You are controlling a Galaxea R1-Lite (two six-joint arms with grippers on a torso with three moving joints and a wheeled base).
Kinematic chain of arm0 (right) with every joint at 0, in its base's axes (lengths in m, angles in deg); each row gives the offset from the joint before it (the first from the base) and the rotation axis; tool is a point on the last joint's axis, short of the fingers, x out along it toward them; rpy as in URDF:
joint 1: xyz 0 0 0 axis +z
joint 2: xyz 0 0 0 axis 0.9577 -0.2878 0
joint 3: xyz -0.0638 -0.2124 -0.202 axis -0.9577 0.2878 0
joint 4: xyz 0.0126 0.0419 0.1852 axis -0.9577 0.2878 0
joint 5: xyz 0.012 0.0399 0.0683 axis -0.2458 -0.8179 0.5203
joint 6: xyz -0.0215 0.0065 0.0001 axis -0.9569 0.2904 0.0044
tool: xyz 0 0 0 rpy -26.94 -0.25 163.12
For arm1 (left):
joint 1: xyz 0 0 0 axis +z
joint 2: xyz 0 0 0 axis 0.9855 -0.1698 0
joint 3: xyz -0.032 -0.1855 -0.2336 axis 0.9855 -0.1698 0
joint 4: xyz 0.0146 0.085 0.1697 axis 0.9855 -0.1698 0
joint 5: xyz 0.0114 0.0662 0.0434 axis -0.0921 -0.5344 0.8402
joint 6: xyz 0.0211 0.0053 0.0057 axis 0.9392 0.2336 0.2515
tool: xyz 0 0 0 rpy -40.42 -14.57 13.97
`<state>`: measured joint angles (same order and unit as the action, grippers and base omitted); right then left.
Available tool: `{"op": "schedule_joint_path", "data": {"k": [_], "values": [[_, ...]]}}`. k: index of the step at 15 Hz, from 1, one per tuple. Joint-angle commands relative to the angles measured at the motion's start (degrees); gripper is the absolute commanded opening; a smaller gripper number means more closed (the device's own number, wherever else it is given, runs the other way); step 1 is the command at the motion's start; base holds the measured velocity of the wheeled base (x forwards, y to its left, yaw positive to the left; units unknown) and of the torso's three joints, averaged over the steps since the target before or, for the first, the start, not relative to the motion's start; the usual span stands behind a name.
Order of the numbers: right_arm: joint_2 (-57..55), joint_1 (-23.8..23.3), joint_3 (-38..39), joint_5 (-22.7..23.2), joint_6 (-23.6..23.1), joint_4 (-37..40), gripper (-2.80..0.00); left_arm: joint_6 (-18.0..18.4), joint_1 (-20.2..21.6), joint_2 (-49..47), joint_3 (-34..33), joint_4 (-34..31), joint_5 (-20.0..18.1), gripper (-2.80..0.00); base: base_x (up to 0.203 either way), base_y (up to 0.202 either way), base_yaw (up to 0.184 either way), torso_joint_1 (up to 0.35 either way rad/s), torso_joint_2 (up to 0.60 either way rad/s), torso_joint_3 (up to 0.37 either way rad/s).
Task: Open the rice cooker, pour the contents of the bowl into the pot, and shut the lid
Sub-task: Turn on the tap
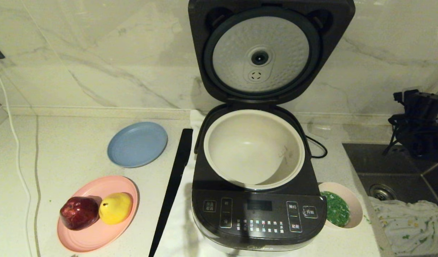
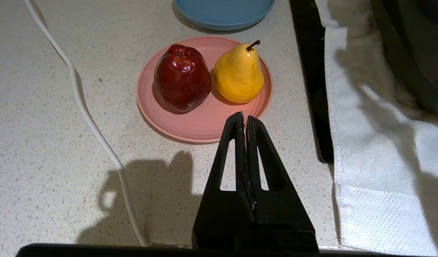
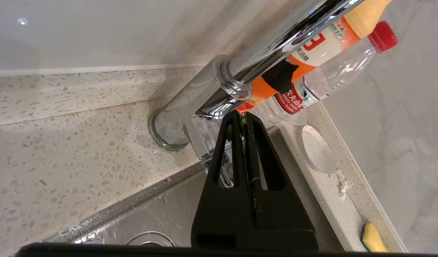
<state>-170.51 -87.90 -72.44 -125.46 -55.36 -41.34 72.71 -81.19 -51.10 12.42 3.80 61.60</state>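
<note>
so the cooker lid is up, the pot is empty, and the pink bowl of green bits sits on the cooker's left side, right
Not quite. In the head view the bowl of green bits sits on the cooker's right side, toward the sink. The rest holds: the lid is up and the pot is empty.

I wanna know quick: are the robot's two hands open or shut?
Left tool: shut, holding nothing, near the pink plate.
Right tool: shut, empty, by the faucet.

The speckled countertop (image 1: 69, 150) carries the blue plate (image 1: 137, 144), pink plate (image 1: 94, 232), rice cooker (image 1: 258, 214) and bowl (image 1: 353, 203)
</note>
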Motion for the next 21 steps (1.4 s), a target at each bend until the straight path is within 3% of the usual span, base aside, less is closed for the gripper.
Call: {"op": "schedule_joint_path", "data": {"k": [1, 8, 21], "values": [[-1.44, -0.04, -1.36, -0.20, -0.17, -0.28, -2.80, 0.02, 0.00, 0.04, 0.00, -0.03, 0.03, -2.80, 0.000, 0.000, 0.000, 0.000, 0.00, 0.000], [-2.16, -0.49, -1.31, -0.27, -0.12, -0.71, -2.80, 0.02, 0.00, 0.09, 0.00, -0.03, 0.05, -2.80, 0.000, 0.000, 0.000, 0.000, 0.00, 0.000], [-0.96, -0.66, 7.18, -0.46, 0.01, -6.48, -2.80, 0.02, 0.00, 0.04, 0.00, -0.03, 0.06, -2.80, 0.000, 0.000, 0.000, 0.000, 0.00, 0.000]]}}
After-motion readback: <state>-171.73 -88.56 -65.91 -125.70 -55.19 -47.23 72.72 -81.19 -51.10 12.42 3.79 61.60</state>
